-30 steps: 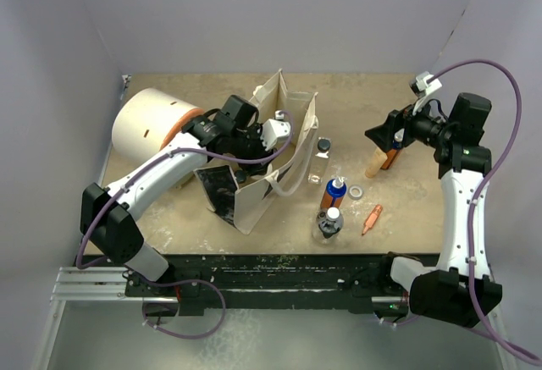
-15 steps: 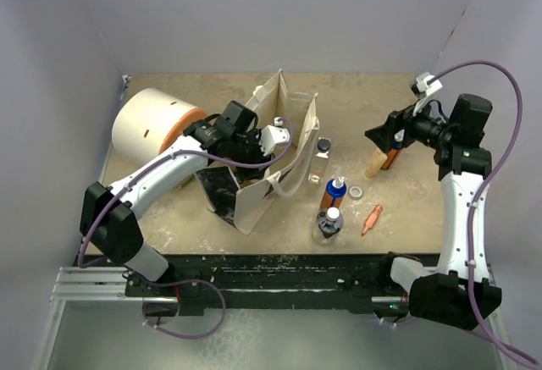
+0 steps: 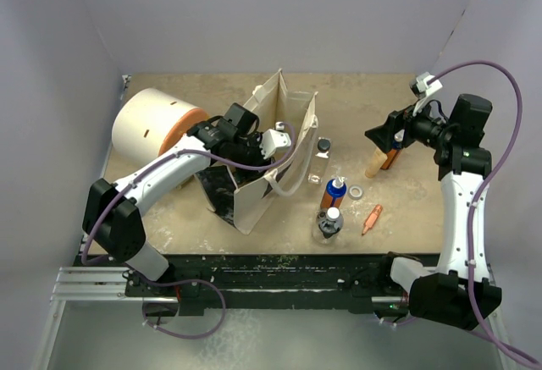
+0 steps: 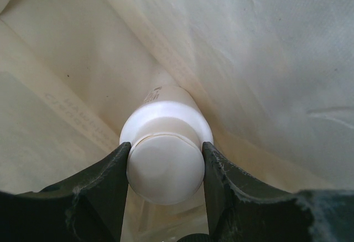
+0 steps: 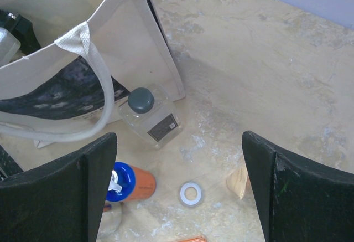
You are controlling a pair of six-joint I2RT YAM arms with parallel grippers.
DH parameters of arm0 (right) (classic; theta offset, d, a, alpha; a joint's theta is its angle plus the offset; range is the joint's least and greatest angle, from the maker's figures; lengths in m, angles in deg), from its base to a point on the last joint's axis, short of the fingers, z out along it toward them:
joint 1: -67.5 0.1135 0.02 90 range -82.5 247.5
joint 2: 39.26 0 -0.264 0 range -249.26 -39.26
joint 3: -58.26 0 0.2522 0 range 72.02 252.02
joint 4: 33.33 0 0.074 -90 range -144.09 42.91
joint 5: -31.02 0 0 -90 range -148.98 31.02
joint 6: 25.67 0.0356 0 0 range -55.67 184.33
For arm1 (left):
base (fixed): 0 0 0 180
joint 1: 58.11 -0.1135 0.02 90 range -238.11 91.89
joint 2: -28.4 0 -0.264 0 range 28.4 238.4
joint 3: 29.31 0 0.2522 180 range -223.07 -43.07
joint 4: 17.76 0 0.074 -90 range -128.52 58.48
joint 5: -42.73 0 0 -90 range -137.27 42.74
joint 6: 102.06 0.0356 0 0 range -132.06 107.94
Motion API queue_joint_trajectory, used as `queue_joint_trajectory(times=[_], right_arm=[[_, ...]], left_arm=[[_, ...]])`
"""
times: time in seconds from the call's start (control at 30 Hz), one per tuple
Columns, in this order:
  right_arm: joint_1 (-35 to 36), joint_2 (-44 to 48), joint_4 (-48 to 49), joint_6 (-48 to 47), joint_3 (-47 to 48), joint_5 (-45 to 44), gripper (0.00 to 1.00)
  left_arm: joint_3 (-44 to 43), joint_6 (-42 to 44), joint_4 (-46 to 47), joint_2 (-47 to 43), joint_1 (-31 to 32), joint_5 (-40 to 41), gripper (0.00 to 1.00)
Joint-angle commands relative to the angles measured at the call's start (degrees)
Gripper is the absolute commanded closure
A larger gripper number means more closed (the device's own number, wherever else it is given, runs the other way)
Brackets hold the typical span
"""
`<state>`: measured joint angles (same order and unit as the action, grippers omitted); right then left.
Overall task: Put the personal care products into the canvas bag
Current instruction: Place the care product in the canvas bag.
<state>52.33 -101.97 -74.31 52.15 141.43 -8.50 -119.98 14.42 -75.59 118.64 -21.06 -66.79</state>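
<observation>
Bag mouth: filled by the left end effector (image 4: 166, 149), fingers clamped on a white bottle (image 4: 165, 171). The walls of the canvas bag (image 3: 254, 192) press close all round, with little slack.

Left of the bag: the drum (image 3: 151, 124) blocks that flank.

Right of the bag: a clear bottle (image 5: 148, 114) lies just beside the bag's foot, under a drooping handle loop (image 5: 94, 81). An orange bottle (image 5: 135, 182), white ring (image 5: 190, 193) and beige bottle (image 5: 238, 182) are scattered beneath the wide-spread right end effector (image 5: 180, 192).

Far-right surface (image 5: 265, 59): room to pass.
</observation>
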Motion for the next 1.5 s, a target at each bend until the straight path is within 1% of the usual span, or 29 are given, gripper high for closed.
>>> queue_joint_trajectory(times=[0.0, 0.13, 0.27, 0.57, 0.73, 0.9, 1.03, 1.27, 1.47], right_arm=[[-0.20, -0.56, 0.33, -1.47, 1.25, 0.33, 0.05], [-0.20, -1.54, -0.47, -2.26, 2.14, 0.07, 0.05], [-0.20, -2.46, -1.73, -3.54, 2.74, 0.20, 0.05], [-0.11, -2.93, -3.07, -5.17, 2.88, 0.33, 0.05], [-0.11, -2.91, -3.60, -5.53, 3.10, 0.23, 0.04], [-0.11, -2.76, -4.00, -6.03, 2.93, 0.06, 0.05], [-0.03, -2.59, -4.68, -7.02, 2.71, -0.23, 0.05], [-0.03, -2.41, -4.66, -7.07, 2.65, -0.29, 0.05], [0.19, -2.36, -4.59, -6.77, 3.07, -0.62, 0.05]], left_arm=[[-0.35, -0.51, -0.44, -1.14, -0.16, -3.99, 0.65], [-0.52, -1.05, -0.64, -2.02, -0.14, -4.11, 0.53], [-0.85, -1.42, -1.03, -2.74, -0.19, -4.10, 0.46], [-3.07, -1.69, -1.80, -4.06, -0.22, -3.31, 0.36], [-4.39, -1.55, -1.64, -4.55, -0.15, -1.43, 0.32], [-6.29, -1.28, -1.59, -6.13, -0.19, -0.27, 0.26], [-8.10, -1.17, -0.93, -8.22, -0.17, 1.39, 0.20], [-10.50, -2.21, 2.40, -12.67, -0.19, 4.89, 0.06], [-13.22, -2.13, 5.63, -14.75, -0.15, 8.06, 0.04]])
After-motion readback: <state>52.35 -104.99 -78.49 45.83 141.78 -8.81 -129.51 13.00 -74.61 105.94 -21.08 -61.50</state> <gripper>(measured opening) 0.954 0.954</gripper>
